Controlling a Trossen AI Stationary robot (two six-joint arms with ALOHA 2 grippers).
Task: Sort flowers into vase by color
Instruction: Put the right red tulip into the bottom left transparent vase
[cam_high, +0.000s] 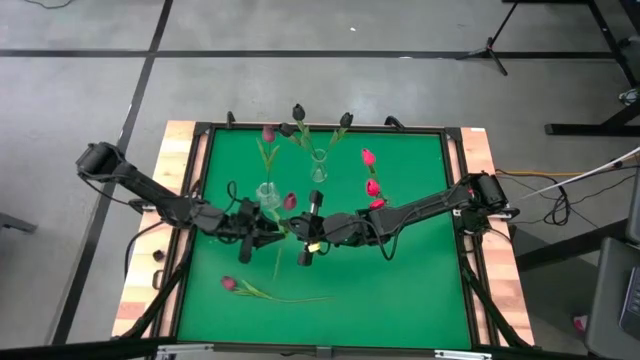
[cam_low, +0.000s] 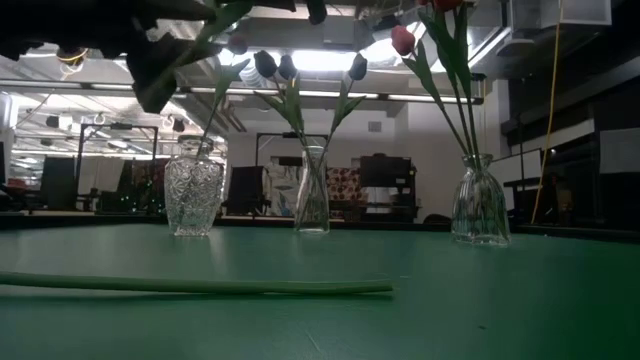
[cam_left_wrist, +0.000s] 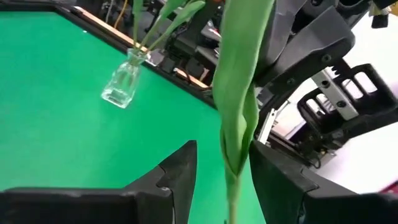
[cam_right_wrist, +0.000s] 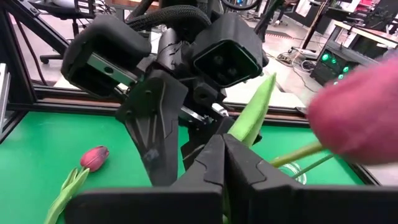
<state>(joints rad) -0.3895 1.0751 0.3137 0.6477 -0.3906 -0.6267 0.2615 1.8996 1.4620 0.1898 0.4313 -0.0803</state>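
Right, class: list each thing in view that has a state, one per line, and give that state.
Left gripper: fingers apart, a green stem between them.
Right gripper: fingers shut on held tulip's stem.
Held tulip: off the table, between both grippers.
Loose tulip: lying flat on the green mat.
Cut-glass vase: upright, one flower.
Middle vase: upright, dark-headed flowers.
Right-hand vase: upright, pink-red flowers.

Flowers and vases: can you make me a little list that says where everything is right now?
held flower: dull magenta tulip, both grippers at its stem
left gripper: stem between its fingers, gap on one side
right gripper: shut on the stem
loose flower: lying flat on the green table
left vase: magenta flower
middle vase: near-black flowers
right vase: bright pink-red flowers
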